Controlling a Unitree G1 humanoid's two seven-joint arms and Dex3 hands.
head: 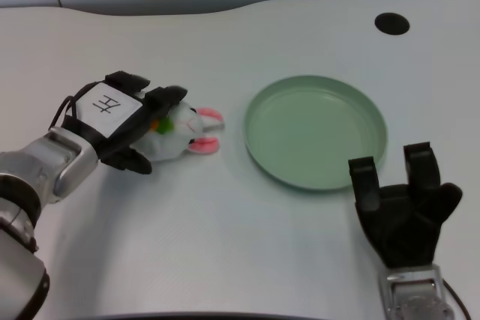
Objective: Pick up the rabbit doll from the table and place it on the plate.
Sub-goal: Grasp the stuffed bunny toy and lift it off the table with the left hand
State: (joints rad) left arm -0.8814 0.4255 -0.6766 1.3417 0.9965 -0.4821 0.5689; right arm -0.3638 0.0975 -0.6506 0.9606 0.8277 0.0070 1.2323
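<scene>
Counter (225, 245) surface, white and broad, carries everything, with a round black hole (391, 23) near its far right corner. Next in size is the green plate (315, 174), sitting right of the middle, shallow-rimmed and bare inside. Left of it, well apart from its rim, the left hand (120, 121) lies over the rabbit doll (184, 134), fingers curled down across the doll's white body with the thumb tucked underneath on the near side; it appears to be just starting to close around the doll, and the toy looks to be resting on the counter and not lifted. Only the pink-lined ears and part of the soft body poke out toward the plate, along with a bit of orange and green under the fingers. To do this step well, the grasp should probably close around the body rather than the floppy ears, since plush squashes and can slip; then a straight lift before any sideways travel would keep the doll from dragging, and the carry needs enough height to pass over the plate's raised rim.
</scene>
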